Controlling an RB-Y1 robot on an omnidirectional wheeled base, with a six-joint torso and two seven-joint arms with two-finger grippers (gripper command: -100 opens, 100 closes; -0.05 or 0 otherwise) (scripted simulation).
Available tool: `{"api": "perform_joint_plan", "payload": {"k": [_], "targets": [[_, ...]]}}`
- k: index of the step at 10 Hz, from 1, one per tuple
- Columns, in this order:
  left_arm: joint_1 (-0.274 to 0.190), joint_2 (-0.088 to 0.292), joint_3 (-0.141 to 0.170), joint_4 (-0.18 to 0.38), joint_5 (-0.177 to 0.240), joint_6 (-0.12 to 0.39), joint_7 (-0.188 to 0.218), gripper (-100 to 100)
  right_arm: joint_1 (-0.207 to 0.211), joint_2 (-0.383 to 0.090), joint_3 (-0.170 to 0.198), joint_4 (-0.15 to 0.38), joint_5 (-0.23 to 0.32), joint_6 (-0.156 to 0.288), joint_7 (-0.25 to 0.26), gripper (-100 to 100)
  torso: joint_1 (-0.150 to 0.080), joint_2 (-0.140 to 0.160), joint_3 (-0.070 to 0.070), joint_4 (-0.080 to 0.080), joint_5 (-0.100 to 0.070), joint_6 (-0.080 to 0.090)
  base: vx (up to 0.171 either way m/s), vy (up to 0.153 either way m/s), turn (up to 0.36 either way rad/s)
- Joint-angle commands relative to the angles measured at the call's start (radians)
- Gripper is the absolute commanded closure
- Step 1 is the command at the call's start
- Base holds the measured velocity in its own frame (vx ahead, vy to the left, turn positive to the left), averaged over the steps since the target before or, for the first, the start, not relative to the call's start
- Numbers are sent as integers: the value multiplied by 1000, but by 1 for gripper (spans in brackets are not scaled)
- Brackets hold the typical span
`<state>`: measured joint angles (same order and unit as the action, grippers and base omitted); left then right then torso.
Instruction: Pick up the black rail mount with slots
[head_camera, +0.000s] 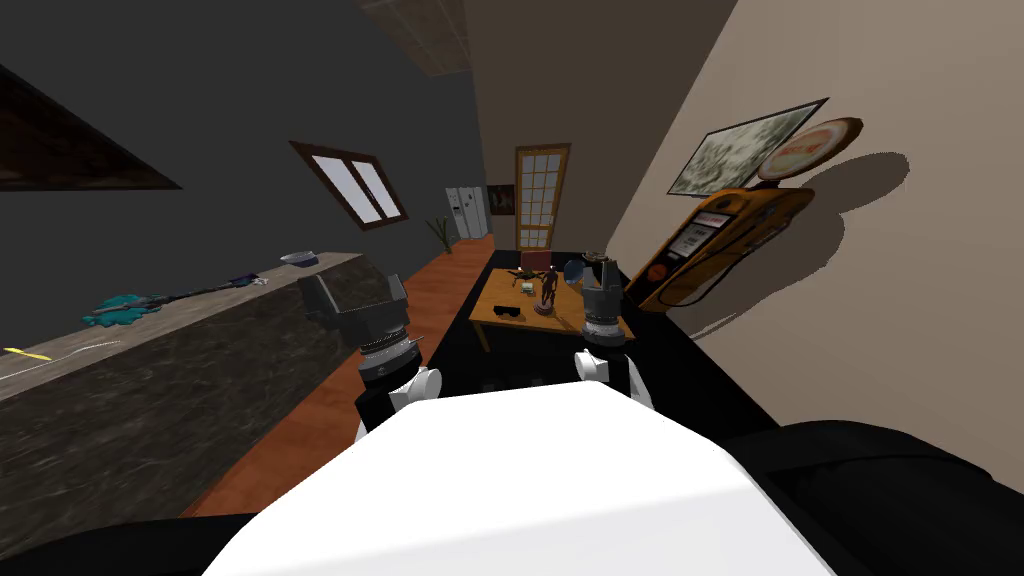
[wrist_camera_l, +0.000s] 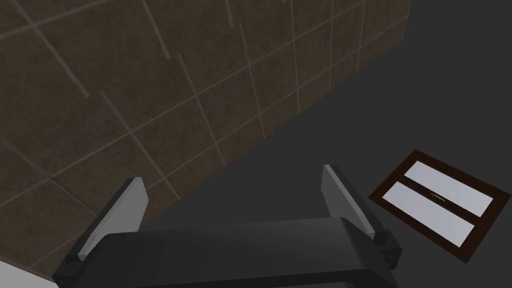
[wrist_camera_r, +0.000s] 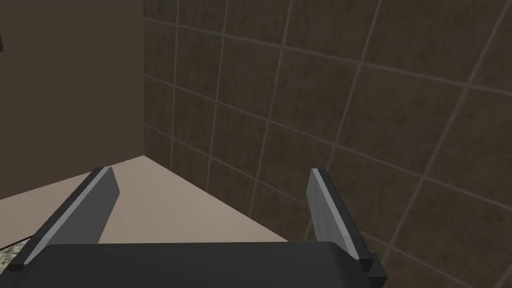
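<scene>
Claws first: your left claw (wrist_camera_l: 232, 176) stood open, its two fingers wide apart with nothing between them, and your right claw (wrist_camera_r: 211, 172) was open and empty in the same way. Both arms were up in front of you, the left at 11 o'clock and the right at 1 o'clock. At 12 o'clock stood a wooden worktop (head_camera: 492, 298). The rail mount (head_camera: 508, 312), as best you could tell a small flat black piece, lay near the worktop's near edge, at 8 o'clock from a dark figurine (head_camera: 548, 290); its slots were too small to make out. Both claws were well apart from it. At 2 o'clock an orange fuel pump (head_camera: 720, 245) stood against the wall.
</scene>
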<state>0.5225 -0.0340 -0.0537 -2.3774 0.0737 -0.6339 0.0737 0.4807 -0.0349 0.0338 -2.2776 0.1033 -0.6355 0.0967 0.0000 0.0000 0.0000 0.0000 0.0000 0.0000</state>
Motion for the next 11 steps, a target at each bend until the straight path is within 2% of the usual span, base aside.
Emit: {"api": "perform_joint_plan", "payload": {"k": [1, 6, 11], "targets": [[0, 0, 0, 0, 0, 0, 0, 0, 8, -41, -3, 16, -8, 12, 15, -100, 0, 0, 0, 0, 0, 0, 2, 24, 197], [0, 0, 0, 0, 0, 0, 0, 0, 48, -156, -17, 82, -46, 61, 82, -100, 4, 0, 0, 0, 1, 0, 8, 49, 236], [0, 0, 0, 0, 0, 0, 0, 0, 110, -301, -43, 175, -106, 131, 182, -100, 4, -1, 0, 0, 1, 0, 17, 73, 361]]}}
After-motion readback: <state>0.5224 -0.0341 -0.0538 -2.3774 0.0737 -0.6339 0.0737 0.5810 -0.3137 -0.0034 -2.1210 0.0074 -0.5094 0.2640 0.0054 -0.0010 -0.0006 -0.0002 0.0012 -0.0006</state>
